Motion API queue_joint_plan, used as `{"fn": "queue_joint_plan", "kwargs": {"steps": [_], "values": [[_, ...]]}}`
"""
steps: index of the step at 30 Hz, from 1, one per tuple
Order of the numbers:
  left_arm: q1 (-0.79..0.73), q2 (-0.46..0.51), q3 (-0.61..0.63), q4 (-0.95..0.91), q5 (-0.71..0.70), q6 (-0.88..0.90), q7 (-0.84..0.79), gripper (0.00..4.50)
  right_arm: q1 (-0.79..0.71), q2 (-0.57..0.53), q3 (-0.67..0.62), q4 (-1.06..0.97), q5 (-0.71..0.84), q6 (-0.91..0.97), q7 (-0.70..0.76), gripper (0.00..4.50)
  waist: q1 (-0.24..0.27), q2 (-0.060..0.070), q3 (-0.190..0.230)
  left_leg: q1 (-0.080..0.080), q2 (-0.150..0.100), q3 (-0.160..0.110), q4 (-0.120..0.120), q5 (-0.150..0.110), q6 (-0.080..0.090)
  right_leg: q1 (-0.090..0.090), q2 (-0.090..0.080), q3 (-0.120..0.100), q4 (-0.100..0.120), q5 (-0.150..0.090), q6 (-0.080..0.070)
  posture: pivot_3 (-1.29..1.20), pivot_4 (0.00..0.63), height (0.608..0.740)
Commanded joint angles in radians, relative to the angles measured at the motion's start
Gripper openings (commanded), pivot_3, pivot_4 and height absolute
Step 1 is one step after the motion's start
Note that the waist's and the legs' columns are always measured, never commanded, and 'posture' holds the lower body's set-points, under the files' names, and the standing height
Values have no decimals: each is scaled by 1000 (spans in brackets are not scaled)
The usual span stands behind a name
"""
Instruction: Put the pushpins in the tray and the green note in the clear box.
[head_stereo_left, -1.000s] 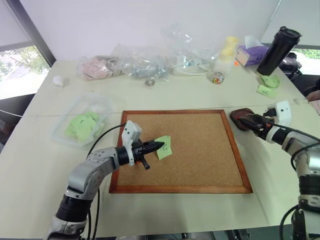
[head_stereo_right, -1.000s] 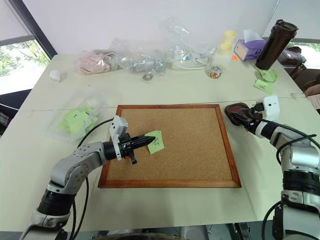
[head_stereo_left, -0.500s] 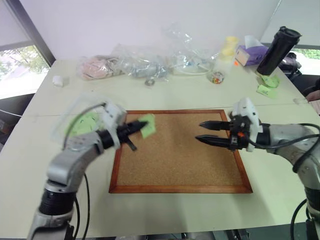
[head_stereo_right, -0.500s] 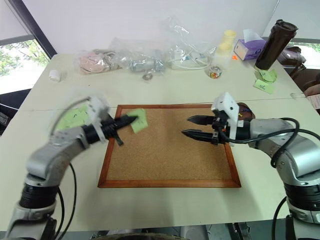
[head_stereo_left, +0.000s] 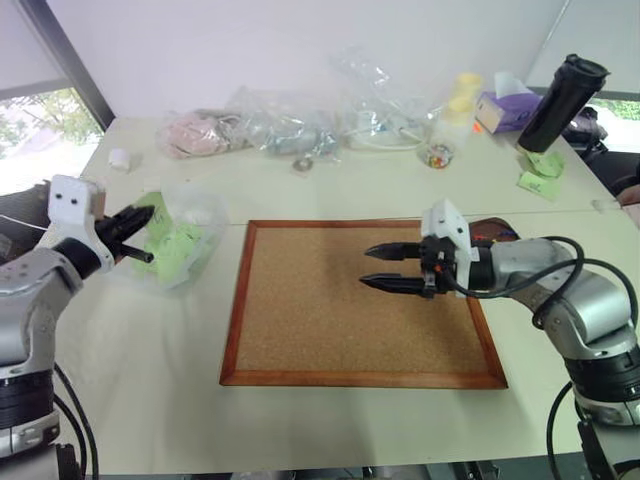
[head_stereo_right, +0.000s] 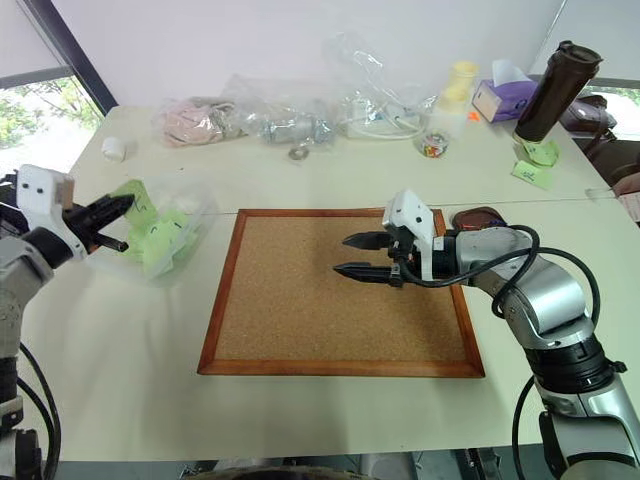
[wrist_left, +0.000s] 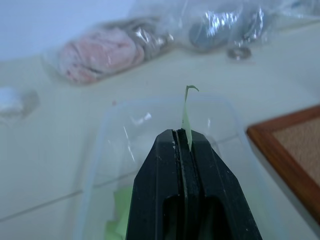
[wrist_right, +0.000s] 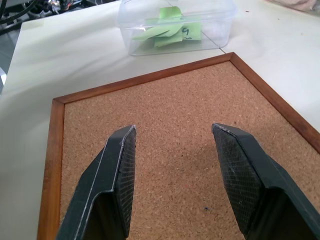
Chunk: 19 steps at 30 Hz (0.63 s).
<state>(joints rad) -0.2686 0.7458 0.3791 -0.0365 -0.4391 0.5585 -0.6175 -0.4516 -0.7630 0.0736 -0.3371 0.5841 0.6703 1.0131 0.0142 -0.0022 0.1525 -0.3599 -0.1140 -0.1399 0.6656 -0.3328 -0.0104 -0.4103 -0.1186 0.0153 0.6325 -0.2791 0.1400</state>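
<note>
One green note (wrist_left: 186, 117) between left claw (wrist_left: 183, 137) fingertips

A broad cream-white table (head_stereo_left: 330, 430) with a thin seam across its middle fills the room's foreground — behind it rises a plain pale wall (head_stereo_left: 250, 50). At the left, a dark-framed window (head_stereo_left: 30, 130) lets in daylight and shows green foliage outside — another bright pane (head_stereo_right: 620, 95) sits far right.

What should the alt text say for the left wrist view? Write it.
Two black fingers pressed together pinch the green note edge-on above the clear box, which holds green slips. Beyond lie plastic bags on the pale table; a cork board corner shows alongside.
</note>
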Motion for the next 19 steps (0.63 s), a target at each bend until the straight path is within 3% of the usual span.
{"fn": "queue_joint_plan", "kwargs": {"steps": [1, 7, 14, 19], "values": [[12, 18, -24, 43, 31, -66, -52, 1433, -14, -3, -12, 0, -11, -25, 12, 2478, -2, 0, 0, 0, 0, 0, 0, 0, 0, 0, 0, 0, 0, 0, 0, 0, 150, 740], [36, 50, 3, -6, 2, -49, -100, 4331, 3, -18, -23, 1, -28, -34, 30, 2478, -5, 0, 0, -1, 1, 0, -1, 0, 0, -2, 0, 0, 0, 0, 0, 0, 150, 740], [64, 117, 5, -308, -185, 125, -193, 4471, 18, -56, -43, -11, -24, -27, 61, 2478, -2, 0, 0, -3, 0, 0, 0, 0, 0, -3, -1, 1, 0, 0, 0, 0, 150, 740], [106, 122, -26, -441, -236, 161, -211, 4471, 12, -89, -61, -7, -13, -24, 87, 2478, -6, 0, 0, -3, 1, 0, 0, 0, 0, -3, 0, 1, 0, 0, 0, 0, 150, 740]]}}
